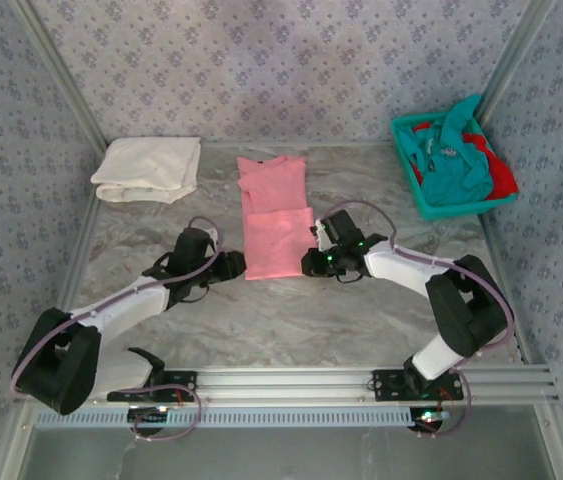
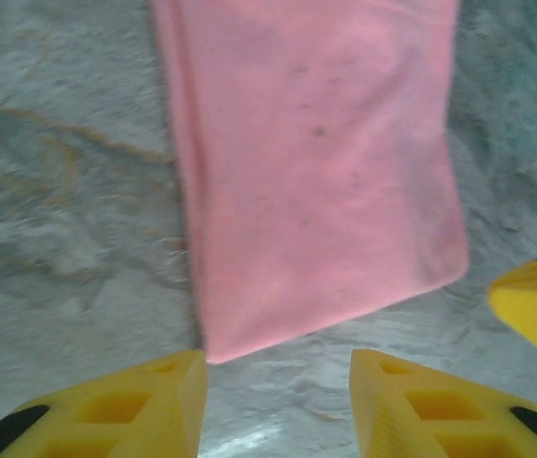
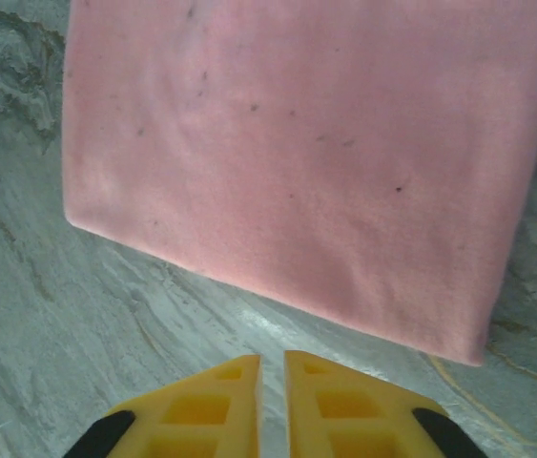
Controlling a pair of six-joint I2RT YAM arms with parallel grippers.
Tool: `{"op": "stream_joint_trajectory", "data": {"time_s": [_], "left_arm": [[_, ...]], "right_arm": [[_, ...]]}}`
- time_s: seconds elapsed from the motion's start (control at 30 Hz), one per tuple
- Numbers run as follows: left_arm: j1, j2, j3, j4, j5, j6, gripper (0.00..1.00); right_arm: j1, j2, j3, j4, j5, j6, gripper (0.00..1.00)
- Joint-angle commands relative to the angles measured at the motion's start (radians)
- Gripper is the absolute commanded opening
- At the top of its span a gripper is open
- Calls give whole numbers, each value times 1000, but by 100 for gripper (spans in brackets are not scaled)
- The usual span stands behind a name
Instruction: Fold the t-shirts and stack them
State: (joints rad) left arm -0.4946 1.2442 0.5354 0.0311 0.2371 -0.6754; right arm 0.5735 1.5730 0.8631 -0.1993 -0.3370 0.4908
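Salmon-pink cloth lies mid-tabletop [image 1: 291,320]: the pink t-shirt [image 1: 276,215] is narrowed into a long strip, with its near half doubled over the far half. The left jaws sit low just beside its near left corner, partly open and holding nothing, the corner lying just ahead of the gap between them. The right jaws rest just beside the near right edge, pressed almost together on nothing. A cream-white t-shirt [image 1: 148,168] lies folded at the far left, and the teal t-shirt [image 1: 456,150] and red t-shirt [image 1: 501,178] sit heaped in the mesh basket [image 1: 461,209] at the far right. The step in hand looks like finishing the pink fold. The next move probably calls for both jaws to pinch the near corners together, so the layers travel evenly, either for another fold or for a carry onto the cream one.
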Motion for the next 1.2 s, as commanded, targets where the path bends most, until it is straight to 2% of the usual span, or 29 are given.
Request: {"op": "stream_joint_trajectory", "data": {"time_s": [0.0,0.37,0.87,1.17], "left_arm": [[4,52,-2,-17,57,9,44],[-11,204,74,59,117,32,42],[-33,320,93,76,81,33,38],[-53,356,109,112,93,28,12]], "right_arm": [[-12,23,27,-22,35,-3,20],[-8,45,-24,14,60,8,24],[-18,-34,-45,26,101,-1,26],[-62,-50,-65,35,85,37,28]]}}
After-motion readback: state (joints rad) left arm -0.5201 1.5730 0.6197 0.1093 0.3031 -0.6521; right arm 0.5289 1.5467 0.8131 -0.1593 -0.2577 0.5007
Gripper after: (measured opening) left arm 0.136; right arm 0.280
